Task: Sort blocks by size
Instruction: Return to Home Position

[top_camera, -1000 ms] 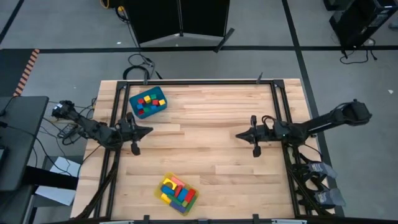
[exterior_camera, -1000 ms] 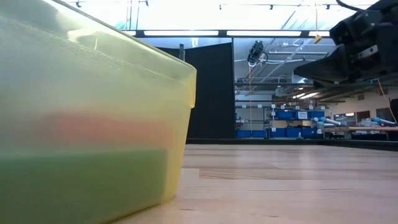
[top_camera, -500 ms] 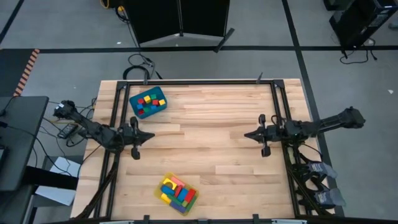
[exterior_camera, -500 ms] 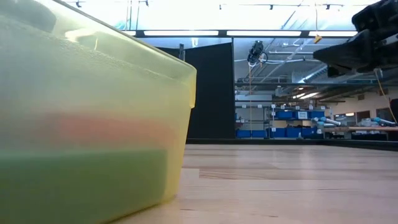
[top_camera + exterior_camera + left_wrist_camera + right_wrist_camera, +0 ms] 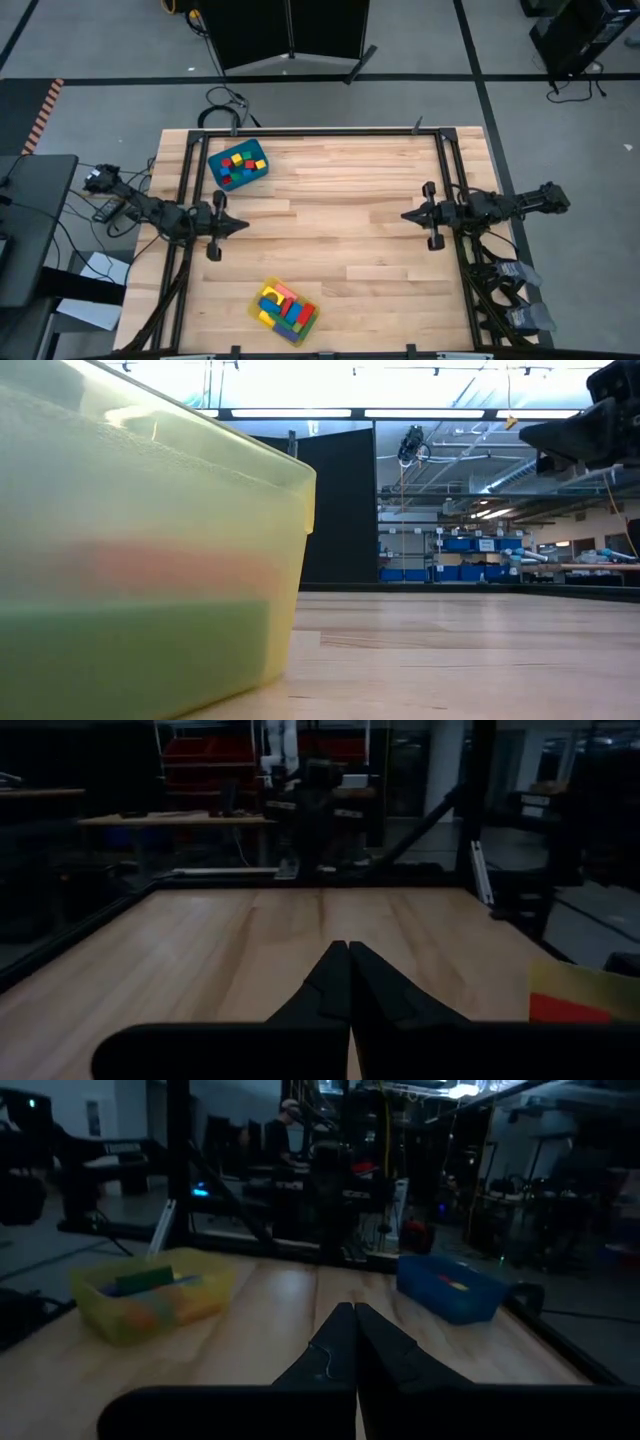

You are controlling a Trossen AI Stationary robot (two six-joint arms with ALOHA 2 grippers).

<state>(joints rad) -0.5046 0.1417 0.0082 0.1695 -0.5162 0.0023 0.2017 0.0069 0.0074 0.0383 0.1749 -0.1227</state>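
Blocks (image 5: pixel 286 309) binned, far from left end effector (image 5: pixel 243 225), right end effector (image 5: pixel 404 215)

Small blocks (image 5: pixel 238 166) in blue bin (image 5: pixel 211 163), larger blocks (image 5: pixel 287 310) in yellow bin (image 5: pixel 256 306)

A pale wooden table (image 5: pixel 340 250) edged with black rails stands on a grey floor (image 5: pixel 100 50) crossed by dark lines, with a tall black panel (image 5: pixel 290 30) just beyond its far edge and, farther back, shelves of blue crates (image 5: pixel 470 545) under long ceiling lights (image 5: pixel 300 413).
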